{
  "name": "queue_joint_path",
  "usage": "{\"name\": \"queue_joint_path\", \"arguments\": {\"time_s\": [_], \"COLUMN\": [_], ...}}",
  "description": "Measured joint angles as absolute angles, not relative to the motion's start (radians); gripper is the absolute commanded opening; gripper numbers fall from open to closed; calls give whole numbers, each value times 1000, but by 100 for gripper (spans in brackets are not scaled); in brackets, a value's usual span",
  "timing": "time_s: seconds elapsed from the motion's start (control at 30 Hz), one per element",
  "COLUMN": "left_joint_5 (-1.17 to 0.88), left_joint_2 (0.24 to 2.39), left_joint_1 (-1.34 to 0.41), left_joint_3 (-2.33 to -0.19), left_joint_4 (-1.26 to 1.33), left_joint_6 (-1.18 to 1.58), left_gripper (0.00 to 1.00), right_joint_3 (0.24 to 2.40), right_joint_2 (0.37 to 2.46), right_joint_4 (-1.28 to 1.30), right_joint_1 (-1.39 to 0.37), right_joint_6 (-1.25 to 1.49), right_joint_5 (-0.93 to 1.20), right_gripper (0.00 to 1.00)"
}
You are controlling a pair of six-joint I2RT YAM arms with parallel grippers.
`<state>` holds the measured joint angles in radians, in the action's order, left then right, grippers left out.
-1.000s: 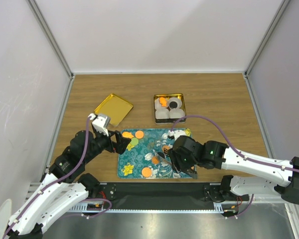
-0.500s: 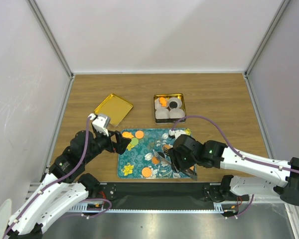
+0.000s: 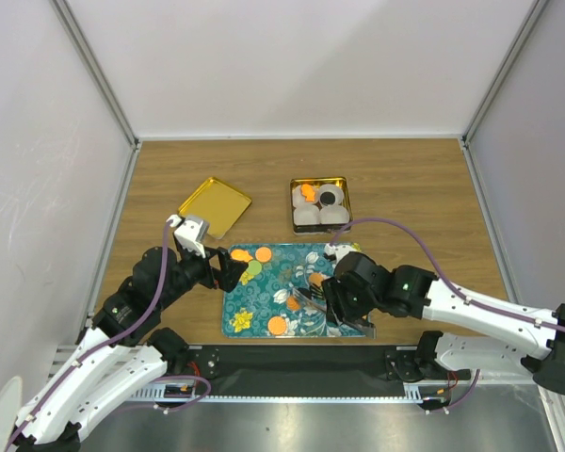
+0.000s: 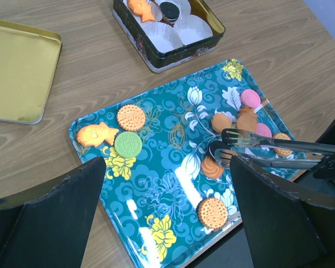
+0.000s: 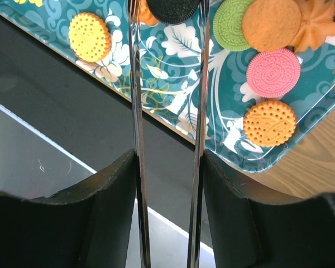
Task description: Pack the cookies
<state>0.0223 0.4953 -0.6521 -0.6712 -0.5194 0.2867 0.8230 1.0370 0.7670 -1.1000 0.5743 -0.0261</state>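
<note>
Gripping a pair of metal tongs (image 5: 135,111) by their arms, the right gripper (image 5: 168,159) hangs over the near edge of the tabletop, right of the middle. The tongs are spread, their forked tips lying on either side of a black cookie (image 4: 216,149) on the teal tray (image 4: 156,184) — whether they touch it I cannot tell. The tray lies along the near edge, about midway between the left and right edges.

The other cookies (image 4: 131,117) are scattered on the tray. A green cookie (image 4: 128,144) lies toward its left side, and a pink cookie (image 5: 273,72) sits among orange ones at its near right corner. The left gripper (image 4: 166,167) hovers at the tray's left side, fingers wide apart and holding nothing.

Toward the middle of the table stands a dark tin (image 4: 173,56) of white paper cups (image 4: 195,28) — one cup holds an orange cookie (image 4: 140,6), another a dark one. A gold lid (image 4: 19,70) lies toward the left edge.
</note>
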Motion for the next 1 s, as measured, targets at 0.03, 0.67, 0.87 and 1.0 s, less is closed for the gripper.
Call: {"name": "queue_joint_path", "arguments": {"time_s": [0.03, 0.67, 0.87, 1.0], "left_joint_5": [22, 22, 22, 22], "left_joint_2": [495, 494, 490, 490], "left_joint_1": [-652, -653, -653, -653], "left_joint_3": [-671, -671, -671, -671], "left_joint_4": [-519, -519, -519, -519], "left_joint_6": [287, 287, 287, 287], "left_gripper": [100, 100, 100, 100], "right_joint_3": [823, 823, 823, 823], "right_joint_2": [1032, 1056, 1055, 1055], "right_joint_4": [771, 767, 762, 761], "right_joint_1": [-1101, -1077, -1064, -1058], "right_joint_6": [576, 575, 575, 575], "right_joint_5": [-26, -14, 11, 18], "right_gripper": [53, 50, 44, 41]}}
